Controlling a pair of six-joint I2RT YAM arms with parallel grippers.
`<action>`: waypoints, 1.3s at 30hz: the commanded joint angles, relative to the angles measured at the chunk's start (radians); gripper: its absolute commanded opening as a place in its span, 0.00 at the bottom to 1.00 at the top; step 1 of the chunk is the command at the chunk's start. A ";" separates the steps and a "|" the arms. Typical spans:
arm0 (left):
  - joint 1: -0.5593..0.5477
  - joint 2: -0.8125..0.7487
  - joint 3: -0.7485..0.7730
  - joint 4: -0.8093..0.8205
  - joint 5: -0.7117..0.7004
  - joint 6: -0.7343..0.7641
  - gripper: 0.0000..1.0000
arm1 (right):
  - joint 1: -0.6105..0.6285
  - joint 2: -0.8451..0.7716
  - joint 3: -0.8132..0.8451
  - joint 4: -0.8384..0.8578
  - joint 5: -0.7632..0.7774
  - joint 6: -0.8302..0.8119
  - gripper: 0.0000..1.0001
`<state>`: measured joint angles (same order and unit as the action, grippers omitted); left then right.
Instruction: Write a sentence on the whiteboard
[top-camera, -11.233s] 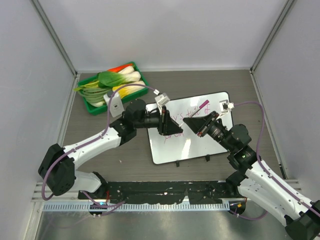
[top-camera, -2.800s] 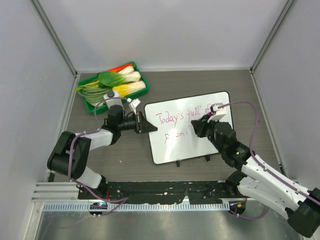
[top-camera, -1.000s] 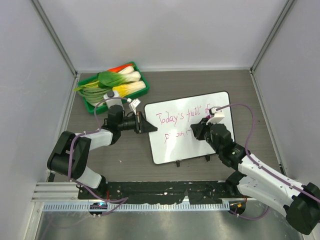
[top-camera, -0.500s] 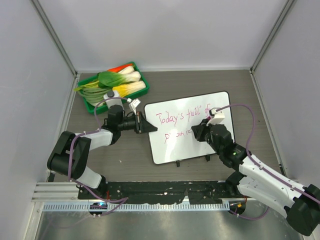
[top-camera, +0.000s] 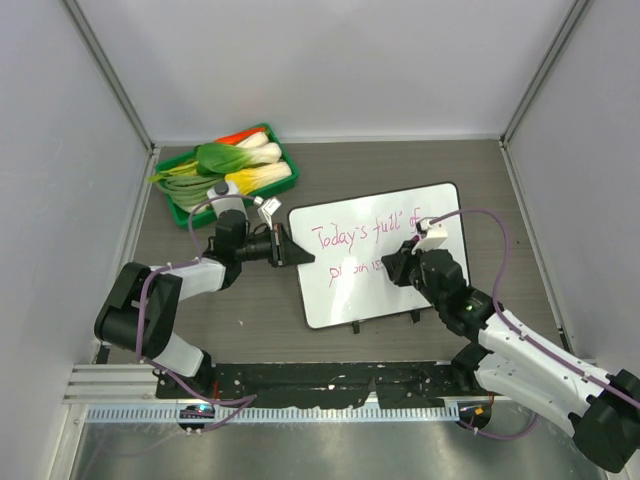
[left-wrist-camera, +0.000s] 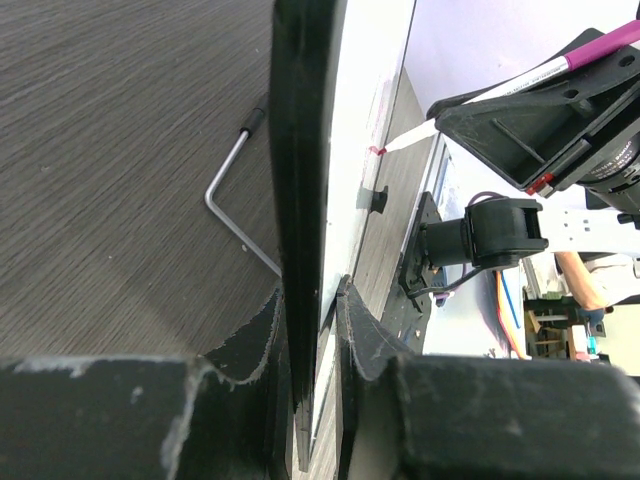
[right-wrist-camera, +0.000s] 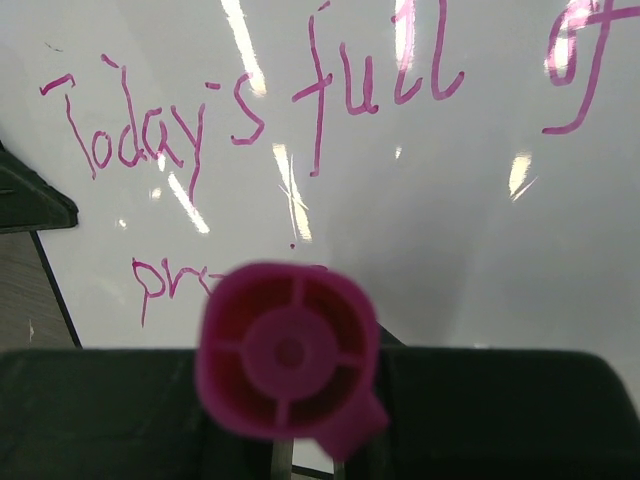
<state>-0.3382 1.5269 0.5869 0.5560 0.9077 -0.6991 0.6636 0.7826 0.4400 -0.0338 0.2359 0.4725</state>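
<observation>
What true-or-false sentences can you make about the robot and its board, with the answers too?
1. The right gripper holds a pink marker. True.
2. The sentence's top line reads "Today's full of". True.
3. The sentence is blue. False: it is pink.
4. The left gripper is clamped on the whiteboard's edge. True.
5. The green tray of vegetables sits on the whiteboard. False: it stands on the table, off the whiteboard, near the far left corner.
</observation>
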 joint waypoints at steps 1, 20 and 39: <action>0.004 0.022 -0.006 -0.108 -0.158 0.141 0.00 | -0.002 0.024 -0.015 0.025 -0.035 -0.009 0.01; 0.004 0.019 -0.006 -0.111 -0.162 0.144 0.00 | -0.047 -0.112 0.006 0.008 -0.015 0.017 0.01; 0.002 0.026 -0.006 -0.107 -0.156 0.139 0.00 | -0.085 -0.020 -0.027 0.068 -0.064 0.011 0.01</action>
<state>-0.3382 1.5269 0.5869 0.5518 0.9070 -0.6979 0.5865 0.7502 0.4187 -0.0135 0.1741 0.4854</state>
